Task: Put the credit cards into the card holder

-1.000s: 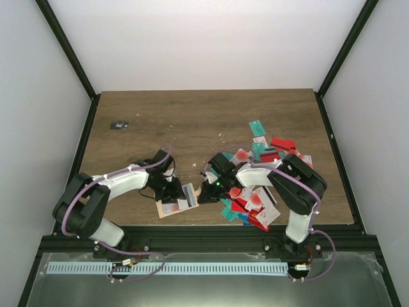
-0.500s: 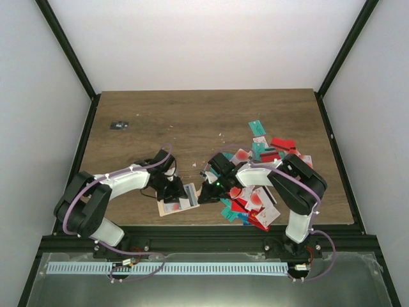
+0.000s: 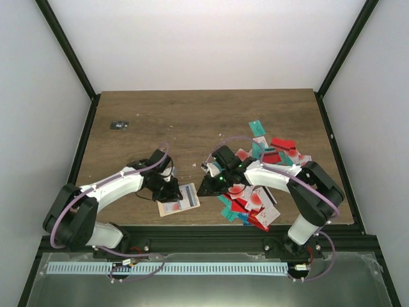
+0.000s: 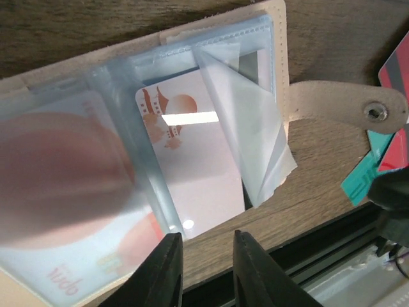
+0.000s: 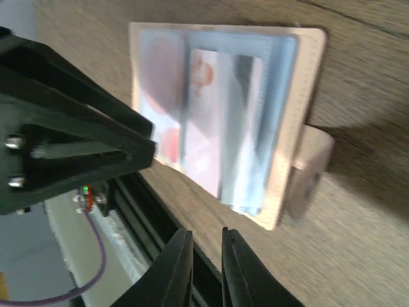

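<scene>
Open card holder (image 3: 179, 199) lies between both jaws, gripped by neither

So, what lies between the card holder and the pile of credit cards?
The right gripper, seen in the top view: it hangs between the card holder and the credit cards. The left wrist view shows the snap tab reaching that way.

A credit card (image 4: 64, 268) in the card holder (image 4: 326, 105) bears a word like "tudo".
</scene>
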Controlling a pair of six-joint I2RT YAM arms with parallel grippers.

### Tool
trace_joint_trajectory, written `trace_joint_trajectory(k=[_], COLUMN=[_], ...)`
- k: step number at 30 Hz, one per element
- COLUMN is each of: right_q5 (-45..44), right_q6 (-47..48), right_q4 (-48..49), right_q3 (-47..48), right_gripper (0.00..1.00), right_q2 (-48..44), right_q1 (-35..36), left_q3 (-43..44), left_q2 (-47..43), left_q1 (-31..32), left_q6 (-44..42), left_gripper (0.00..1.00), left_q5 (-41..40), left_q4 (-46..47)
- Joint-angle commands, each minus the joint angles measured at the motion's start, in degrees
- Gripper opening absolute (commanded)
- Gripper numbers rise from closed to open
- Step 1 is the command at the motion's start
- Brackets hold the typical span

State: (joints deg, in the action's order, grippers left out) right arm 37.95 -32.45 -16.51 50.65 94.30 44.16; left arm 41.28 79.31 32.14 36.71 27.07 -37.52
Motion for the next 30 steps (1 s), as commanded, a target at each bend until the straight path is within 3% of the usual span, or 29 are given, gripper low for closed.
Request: trace_joint_trajectory(k=[1, 13, 30], right_q5=[5.2, 6.1, 3.3], right_q6=[-2.2, -2.9, 0.2], right_q4=[3.6, 4.1, 1.2], right_q3=[1.9, 7.3, 8.7], right_gripper=[0.17, 0.25, 0.33], right_q2=[0.0, 7.7, 13.2], right_q1=[-0.2, -0.1, -0.1], left_q3=[0.1, 1.1, -0.9], left_q2=[0.1, 4.4, 8.1], left_q1=[0.1, 0.2, 0.2], left_q6=[-1.8, -3.0, -2.5], left_gripper=[0.22, 0.08, 0.04], left_q5=[-1.3, -3.2, -2.5], left_q4=[-0.5, 1.2, 5.4])
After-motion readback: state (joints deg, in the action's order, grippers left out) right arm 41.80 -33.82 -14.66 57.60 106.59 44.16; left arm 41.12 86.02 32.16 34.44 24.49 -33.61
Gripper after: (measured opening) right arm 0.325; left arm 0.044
